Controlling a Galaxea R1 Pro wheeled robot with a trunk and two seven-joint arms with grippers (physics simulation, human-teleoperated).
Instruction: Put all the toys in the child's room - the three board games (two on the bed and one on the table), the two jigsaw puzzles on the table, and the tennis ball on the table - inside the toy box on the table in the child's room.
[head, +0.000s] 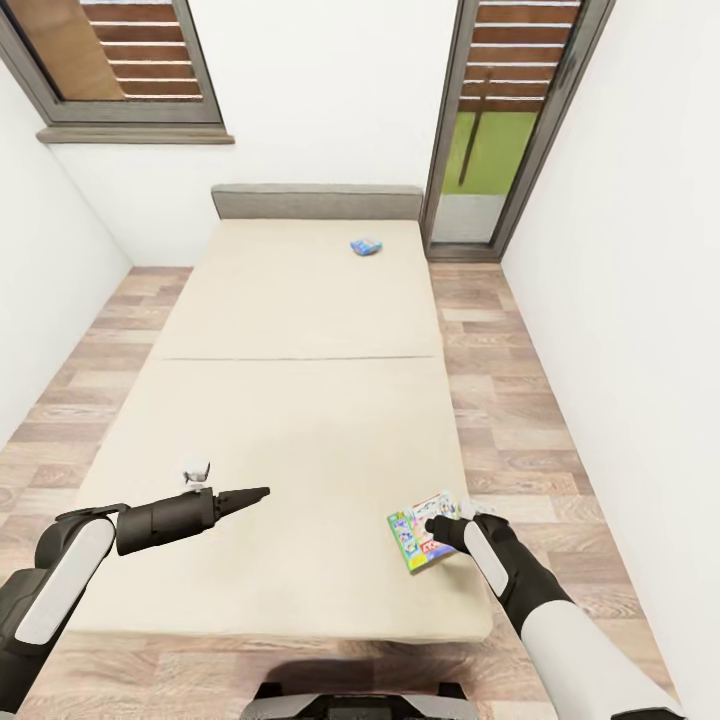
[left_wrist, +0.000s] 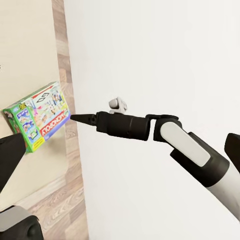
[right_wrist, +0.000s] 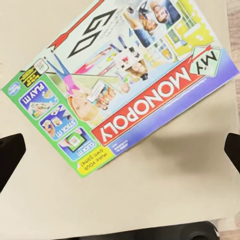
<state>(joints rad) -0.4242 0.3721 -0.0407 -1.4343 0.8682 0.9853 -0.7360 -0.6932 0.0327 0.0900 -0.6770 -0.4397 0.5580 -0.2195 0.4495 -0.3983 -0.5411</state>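
The Monopoly box (head: 425, 530) lies flat at the bed's (head: 300, 420) near right corner, about five o'clock in the head view. The right gripper (head: 437, 526) hangs directly above it, jaws spread wide and empty. Descend squarely, straddling one edge. The left gripper (head: 255, 493) looks wide open, idle. The small blue game (head: 366, 245) waits at twelve o'clock.

You have the bed (head: 290, 420) ahead of you: a broad cream mattress in two panels with a seam across the middle, standing on a wood-plank floor (head: 520, 400). On its near right corner lies the green-and-white Monopoly box (head: 418, 535), flat and skewed to the edge. Near the grey headboard (head: 316, 200), well apart, rests the small blue game box (head: 366, 246).
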